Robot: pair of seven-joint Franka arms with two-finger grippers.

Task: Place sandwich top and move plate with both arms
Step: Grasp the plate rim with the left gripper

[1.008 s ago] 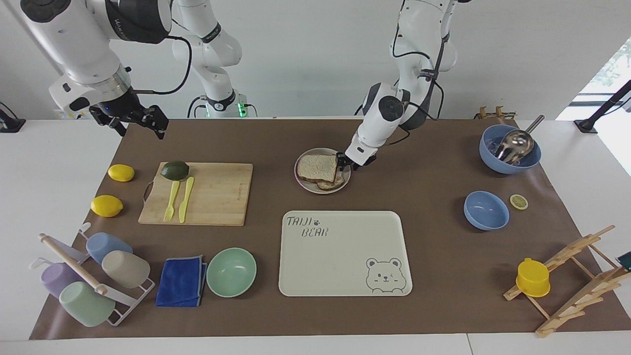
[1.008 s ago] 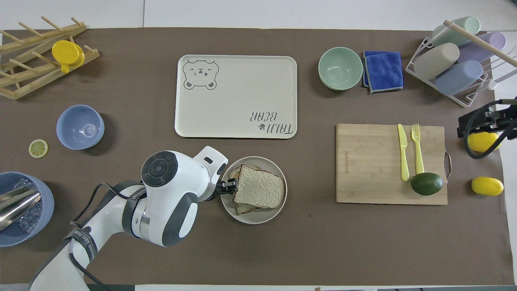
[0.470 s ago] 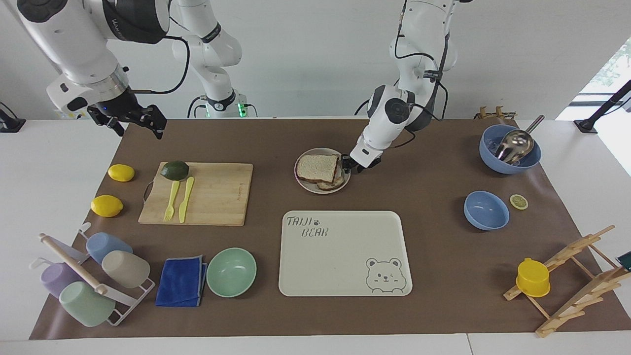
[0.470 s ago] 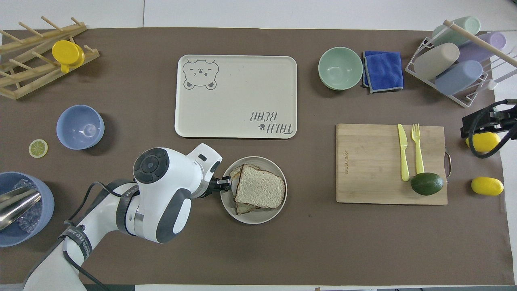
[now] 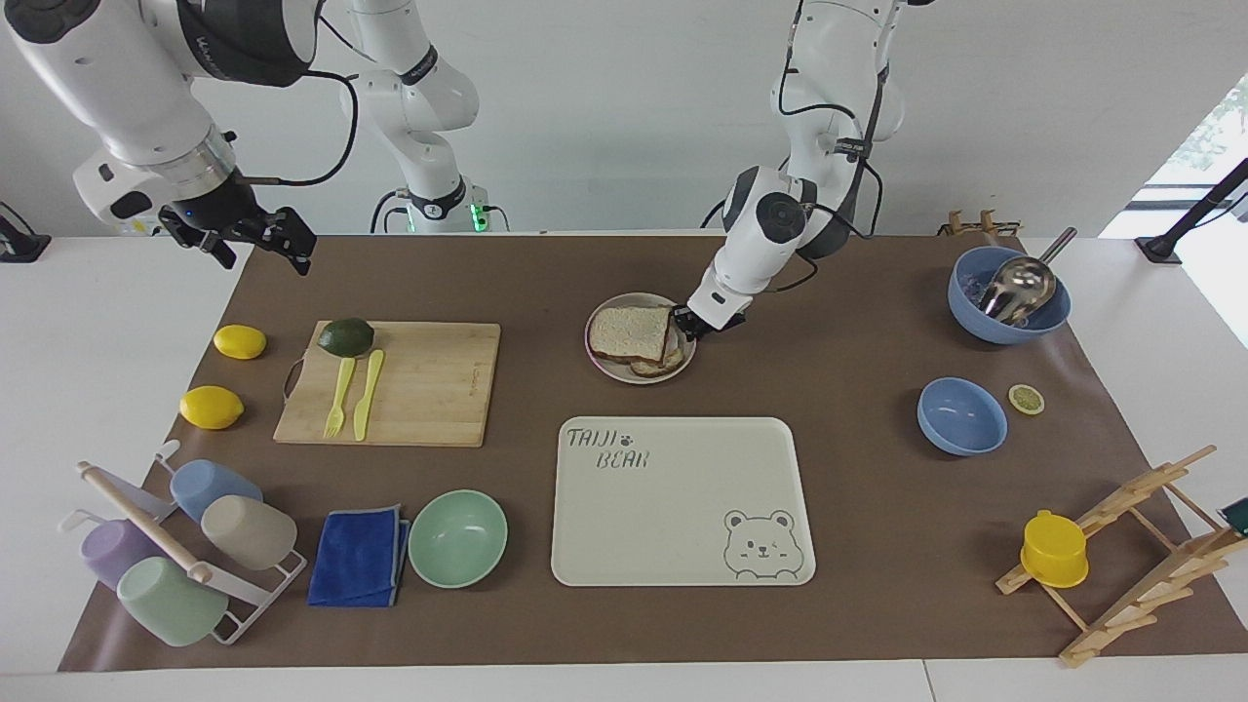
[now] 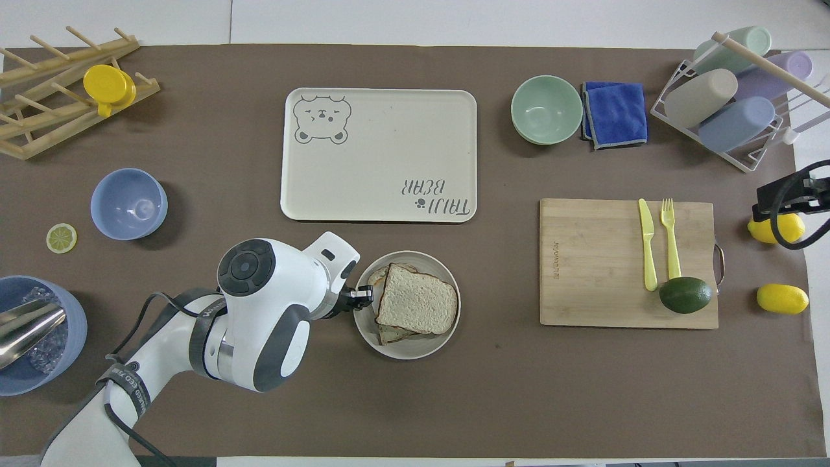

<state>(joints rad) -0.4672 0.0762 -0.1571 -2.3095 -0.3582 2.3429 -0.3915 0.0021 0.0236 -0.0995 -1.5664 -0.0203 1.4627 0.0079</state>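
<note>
The sandwich top [image 5: 630, 331] [image 6: 416, 303] lies flat on the smaller toast piece in the round beige plate [image 5: 624, 376] [image 6: 408, 353], close to the robots near the table's middle. My left gripper [image 5: 683, 323] [image 6: 363, 297] is low at the plate's rim on the side toward the left arm's end, its fingertips shut on that rim. My right gripper [image 5: 255, 250] [image 6: 788, 198] hangs open and empty in the air over the mat's edge at the right arm's end, above a lemon.
The cream bear tray [image 5: 682, 575] [image 6: 379, 155] lies just farther from the robots than the plate. A cutting board [image 5: 429, 409] with avocado, fork and knife sits toward the right arm's end, two lemons [image 5: 239, 341] beside it. Blue bowls [image 5: 960, 416] stand toward the left arm's end.
My left gripper stayed at the plate's rim and closed there. The right gripper drifted outward toward the table's edge.
</note>
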